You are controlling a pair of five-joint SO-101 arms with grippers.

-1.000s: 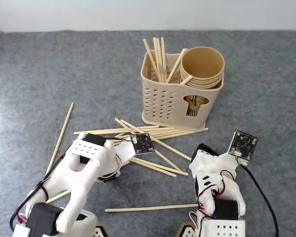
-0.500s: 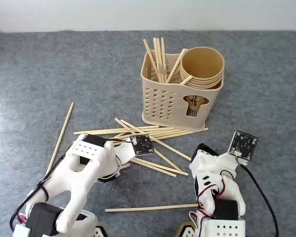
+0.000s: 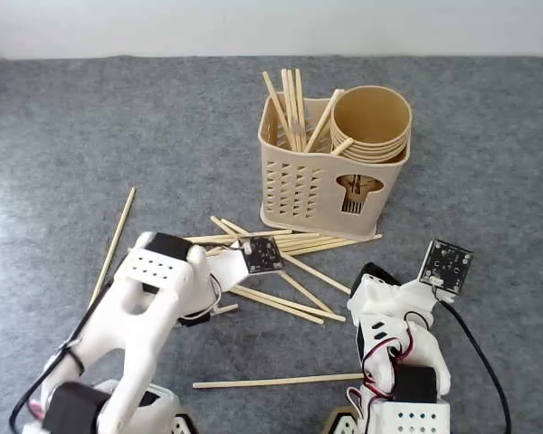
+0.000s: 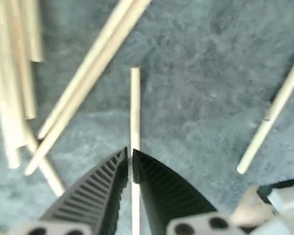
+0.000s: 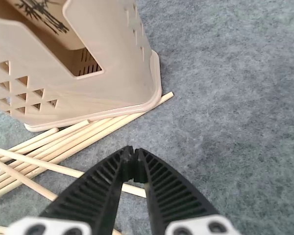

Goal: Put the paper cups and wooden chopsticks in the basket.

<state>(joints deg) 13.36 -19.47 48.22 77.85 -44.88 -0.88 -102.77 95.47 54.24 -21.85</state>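
Observation:
The beige slotted basket stands at the back of the mat with stacked paper cups and several chopsticks inside. More wooden chopsticks lie in a loose pile in front of it. My left gripper is shut on nothing, above one chopstick, which lies on the mat beneath its tips. In the high view, the left arm hangs over the near-left end of the pile. My right gripper is shut on nothing, close to the basket's near corner.
A single chopstick lies apart on the left of the grey mat. Another chopstick lies crosswise at the front between the two arm bases. Several chopsticks rest against the basket's foot.
My left arm has risen and shifted slightly toward the far side with nothing in its jaws. The right arm has kept still.

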